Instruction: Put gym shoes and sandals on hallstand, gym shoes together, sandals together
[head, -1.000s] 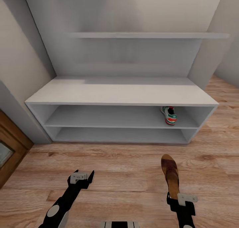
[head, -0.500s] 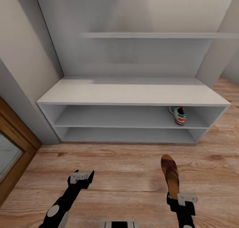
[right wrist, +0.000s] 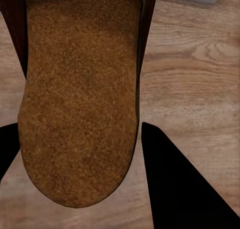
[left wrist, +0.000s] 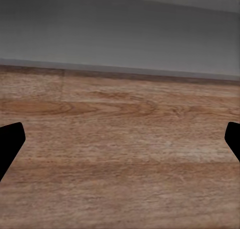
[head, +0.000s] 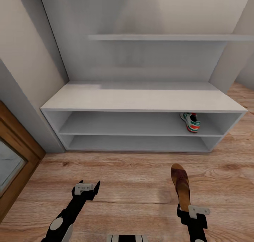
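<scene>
The corridor floor spreads in warm wood-grain planks across the lower half of the head view, and at its far edge, toward 12 o'clock, stands the hallstand, a wide pale-grey unit with a flat top, two long open shelf levels and a floating shelf on its back panel. A brown-framed door shows at 9 o'clock. On the upper open shelf, near its right end at about 3 o'clock, sits one gym shoe. One sandal is held above the floor at about 5 o'clock, its toe pointing toward the rack; the right gripper pinches its heel end, and the right wrist view shows the tan footbed between the dark fingers. The left gripper, at 7 o'clock, holds nothing, its fingertips spread wide apart over bare planks.
</scene>
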